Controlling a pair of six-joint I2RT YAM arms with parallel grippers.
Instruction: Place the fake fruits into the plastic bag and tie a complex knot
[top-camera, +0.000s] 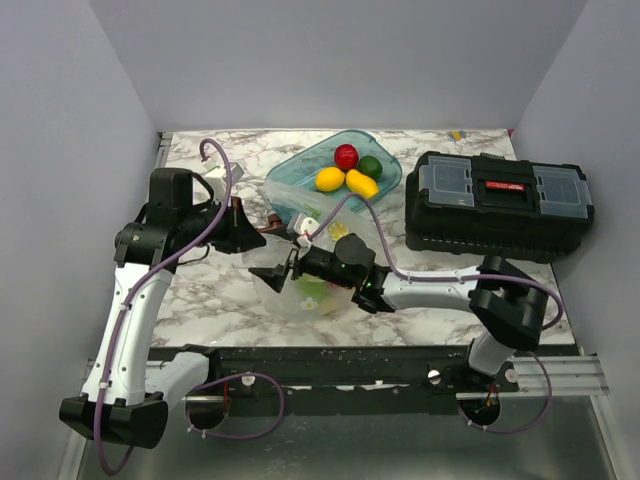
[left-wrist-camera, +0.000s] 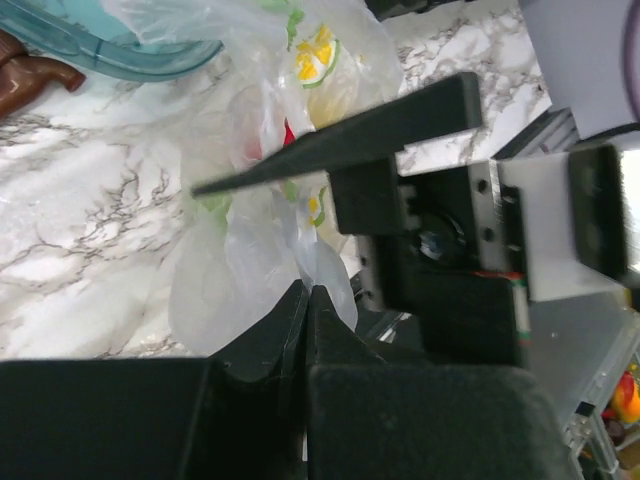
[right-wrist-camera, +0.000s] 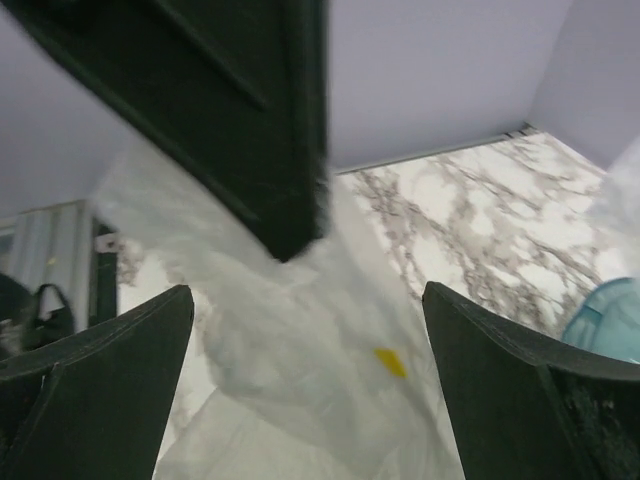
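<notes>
On the marble table (top-camera: 215, 290), the plastic bag (right-wrist-camera: 300, 380) lies within the wide-spread right pincer (right-wrist-camera: 306, 298); left pincer (left-wrist-camera: 307, 292) closed on it.

1 teal tub (top-camera: 295, 185) holds 4 fake fruits (top-camera: 346, 156); there is 1 plastic bag (top-camera: 312, 295), 1 toolbox (top-camera: 500, 205).

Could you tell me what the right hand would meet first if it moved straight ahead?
The right hand would likely meet the plastic bag film just ahead, though depth is unclear.

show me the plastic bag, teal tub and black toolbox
plastic bag (left-wrist-camera: 230, 280), left wrist view, lower film
teal tub (top-camera: 293, 198), top external view, left wall
black toolbox (top-camera: 495, 225), top external view, front face
</notes>
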